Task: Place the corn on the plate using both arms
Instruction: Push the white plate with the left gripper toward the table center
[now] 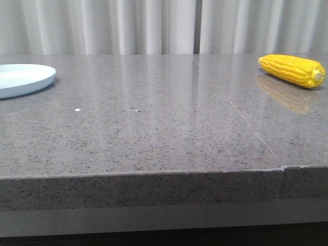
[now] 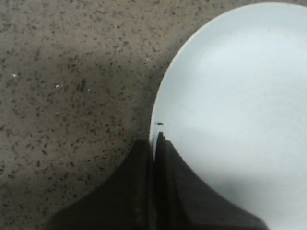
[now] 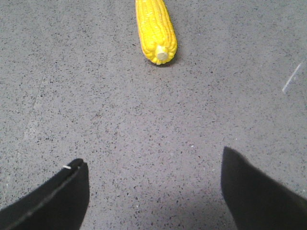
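Observation:
The yellow corn [image 1: 292, 70] lies on its side on the grey stone table at the far right. The pale blue-white plate [image 1: 23, 78] sits at the far left, partly cut off by the frame edge. No arm shows in the front view. In the left wrist view my left gripper [image 2: 154, 139] is shut, its two black fingers pinching the rim of the plate [image 2: 240, 96]. In the right wrist view my right gripper [image 3: 153, 160] is open and empty above bare table. The corn [image 3: 156, 28] lies ahead of it, pale stub end towards the fingers.
The speckled grey tabletop [image 1: 154, 133] has a thin seam [image 1: 241, 118] running from back to front on the right. Its front edge [image 1: 154, 177] is close to the camera. White curtains [image 1: 154, 25] hang behind the table.

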Controlling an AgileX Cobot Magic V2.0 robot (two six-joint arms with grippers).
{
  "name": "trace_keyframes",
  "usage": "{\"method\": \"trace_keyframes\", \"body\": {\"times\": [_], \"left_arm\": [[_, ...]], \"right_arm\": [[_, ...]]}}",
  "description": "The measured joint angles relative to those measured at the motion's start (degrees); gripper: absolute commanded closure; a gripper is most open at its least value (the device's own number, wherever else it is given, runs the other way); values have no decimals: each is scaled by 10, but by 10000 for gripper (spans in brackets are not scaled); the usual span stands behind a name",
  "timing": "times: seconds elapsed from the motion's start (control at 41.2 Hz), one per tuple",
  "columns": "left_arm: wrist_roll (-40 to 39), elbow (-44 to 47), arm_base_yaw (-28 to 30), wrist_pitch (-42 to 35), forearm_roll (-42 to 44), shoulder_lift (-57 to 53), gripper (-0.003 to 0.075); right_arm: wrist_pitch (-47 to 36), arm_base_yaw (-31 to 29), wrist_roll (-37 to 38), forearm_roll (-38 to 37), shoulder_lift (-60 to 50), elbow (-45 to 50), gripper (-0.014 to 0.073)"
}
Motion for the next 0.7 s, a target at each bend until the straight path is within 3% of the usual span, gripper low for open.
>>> {"method": "trace_keyframes", "body": {"times": [0.267, 0.704], "left_arm": [[0, 0, -63, 2, -9, -49, 740], [-6, -39, -262, 0, -21, -22, 740]], "right_arm": [[0, 0, 1, 0, 0, 0, 1], [0, 0, 0, 0, 0, 0, 1]]}}
